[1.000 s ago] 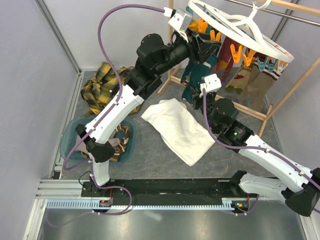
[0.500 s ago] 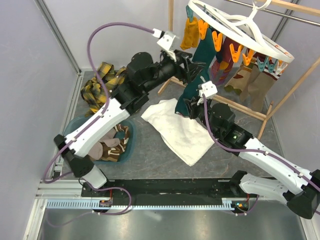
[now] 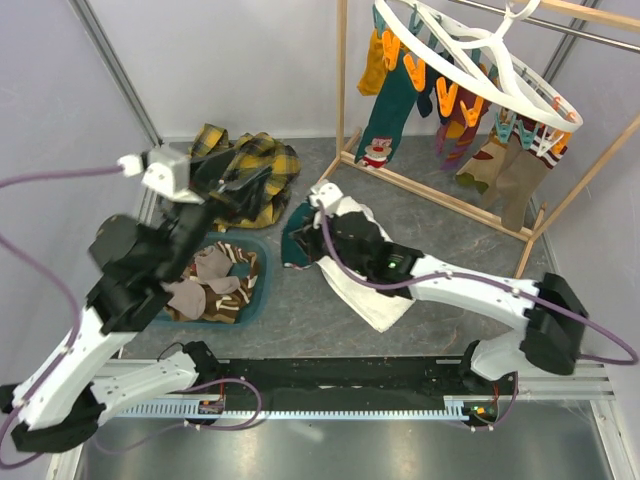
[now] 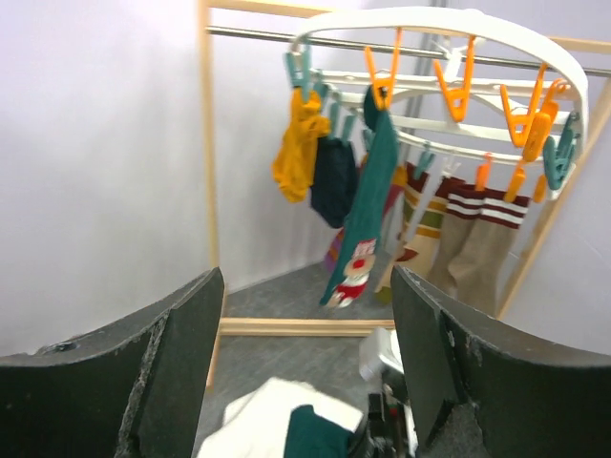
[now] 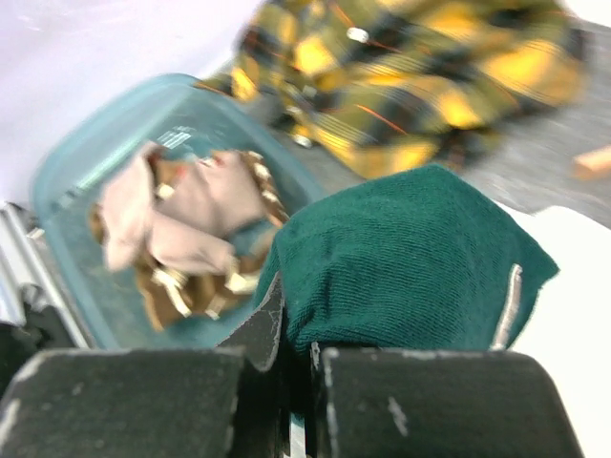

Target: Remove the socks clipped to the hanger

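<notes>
Left of centre on the table, in the overhead view, the right gripper pinches a dark green sock just right of the teal bin. The step in hand looks like binning it, which calls for a short carry left, then release.

From the left wrist, the left gripper is spread and empty, facing the hanger at the far right. A long teal sock hangs there lengthwise, toe down.

From the right wrist, the green sock bunches above pressed-together fingers, with the bin beyond.
</notes>
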`<act>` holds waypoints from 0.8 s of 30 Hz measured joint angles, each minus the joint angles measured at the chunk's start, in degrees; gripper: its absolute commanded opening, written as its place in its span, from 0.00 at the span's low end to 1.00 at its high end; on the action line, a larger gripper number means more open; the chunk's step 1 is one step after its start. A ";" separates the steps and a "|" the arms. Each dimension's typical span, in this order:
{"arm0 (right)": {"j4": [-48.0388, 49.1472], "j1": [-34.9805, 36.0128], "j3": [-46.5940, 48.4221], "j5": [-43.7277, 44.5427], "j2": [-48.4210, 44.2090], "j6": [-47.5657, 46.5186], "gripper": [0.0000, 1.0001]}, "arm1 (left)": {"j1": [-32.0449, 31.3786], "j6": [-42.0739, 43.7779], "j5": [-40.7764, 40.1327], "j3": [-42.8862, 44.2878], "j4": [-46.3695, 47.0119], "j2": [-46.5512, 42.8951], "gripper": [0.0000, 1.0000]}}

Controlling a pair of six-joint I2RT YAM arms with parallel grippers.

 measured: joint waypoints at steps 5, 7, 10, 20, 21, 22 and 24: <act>2.93 2.93 11.13 -1.31 12.79 1.84 0.06 | -0.02 0.46 -3.80 -5.46 -4.20 -12.24 0.78; 4.28 4.20 17.35 -2.10 19.19 2.86 0.09 | 0.00 0.46 -5.51 -5.66 -5.60 -16.50 0.78; 4.68 6.23 25.62 -3.32 27.54 4.33 0.16 | 0.00 0.46 -6.21 -5.73 -6.43 -19.43 0.78; 1.97 11.89 47.87 -4.90 51.10 7.15 0.57 | 0.00 1.38 -7.56 -6.14 -10.10 -22.10 0.79; 0.66 11.93 49.68 -4.87 52.92 6.97 0.60 | 0.00 1.51 -7.65 -6.29 -10.27 -22.14 0.79; -0.22 11.89 50.82 -4.79 54.29 6.78 0.62 | 0.00 1.68 -7.67 -6.43 -10.45 -22.16 0.79; -2.27 11.65 51.17 -4.15 55.32 6.23 0.66 | 0.00 1.92 -7.78 -6.58 -11.02 -22.14 0.79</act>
